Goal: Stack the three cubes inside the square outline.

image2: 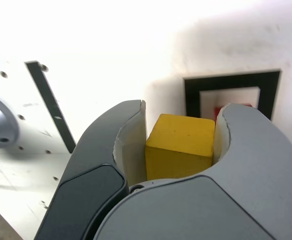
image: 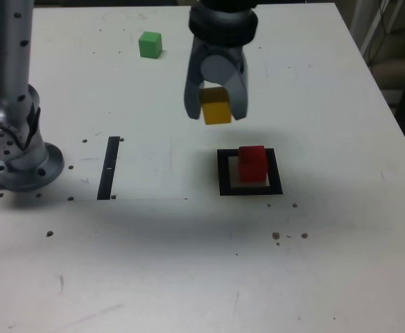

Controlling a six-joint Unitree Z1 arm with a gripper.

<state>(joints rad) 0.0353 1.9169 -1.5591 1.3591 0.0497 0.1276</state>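
On a white surface (image: 188, 277), a red cube (image: 253, 163) sits inside the black square outline (image: 224, 173). Above and just behind it, the gripper (image: 216, 114) hangs, fingers clamped on a yellow cube (image: 216, 107). Farthest back lies a green cube (image: 150, 44).

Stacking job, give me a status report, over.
Claw shut on yellow cube, airborne. Red cube in square outline. Green cube untouched, far side. Path clear.

cubes (image: 216, 105): 3 | square outline (image: 224, 173): 1 | black strip (image: 109, 167): 1 | gripper (image: 215, 111): 1
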